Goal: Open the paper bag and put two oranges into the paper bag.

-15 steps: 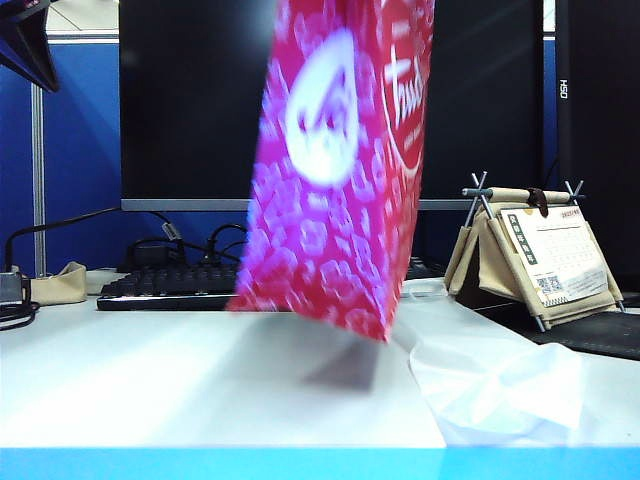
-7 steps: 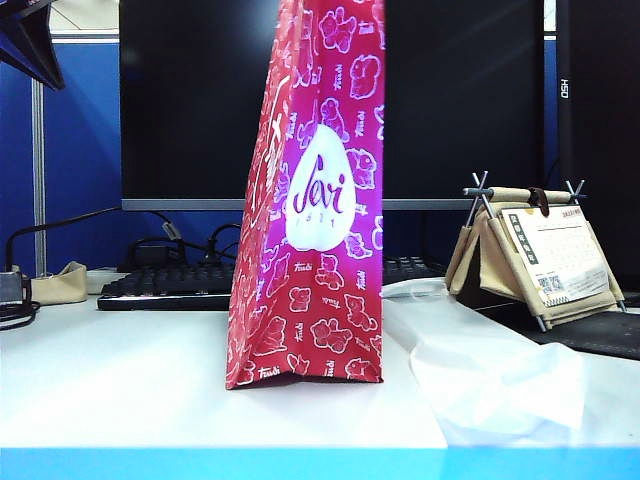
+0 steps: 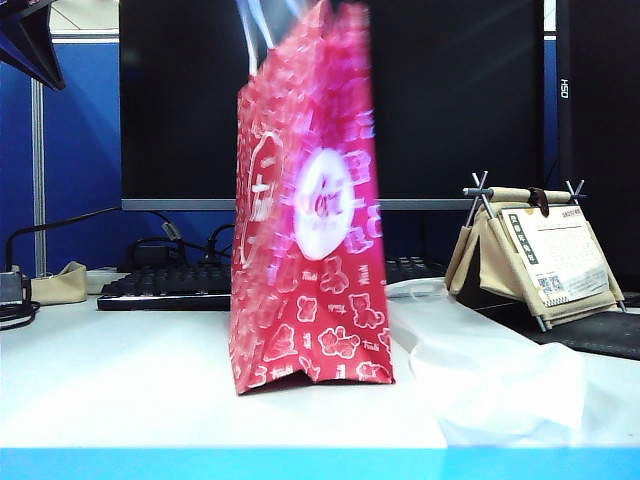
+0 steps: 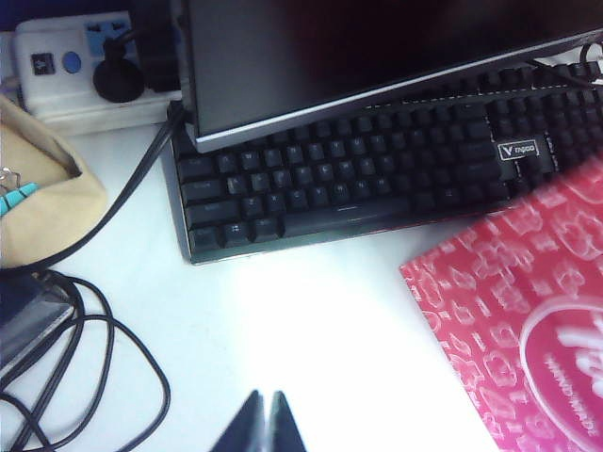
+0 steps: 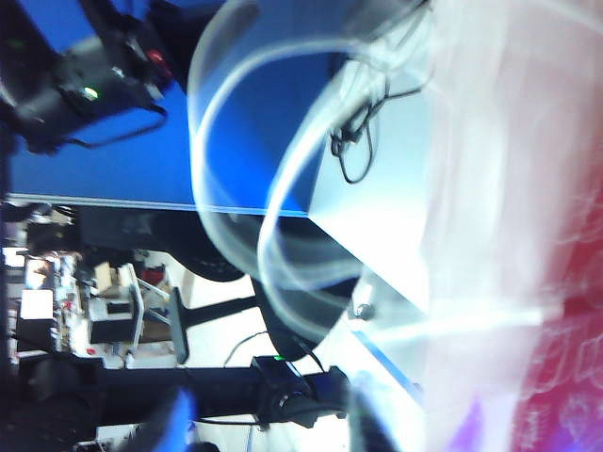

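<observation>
The red paper bag [image 3: 310,220] with white animal outlines stands upright on the white table [image 3: 120,380], motion-blurred, its white cord handles [image 3: 255,35] loose at the top. In the left wrist view the paper bag [image 4: 528,320] lies off to one side of my left gripper [image 4: 264,407], which is shut on nothing above bare table. In the right wrist view the cord handles [image 5: 231,179] loop free beyond my right gripper [image 5: 273,428], whose blurred fingers stand apart with nothing between them; the red paper bag [image 5: 575,377] is at the frame's edge. The oranges are out of view.
A translucent white plastic bag [image 3: 500,385] lies right of the red bag. Behind are a black keyboard [image 3: 165,285], a monitor [image 3: 190,100] and a desk calendar stand [image 3: 535,255]. Near the left gripper lie black cables [image 4: 85,348], a beige pouch [image 4: 38,202] and a power strip [image 4: 71,71].
The bag hung tilted in the air, came down onto the table, and now stands lower with its handles loose at the top.
</observation>
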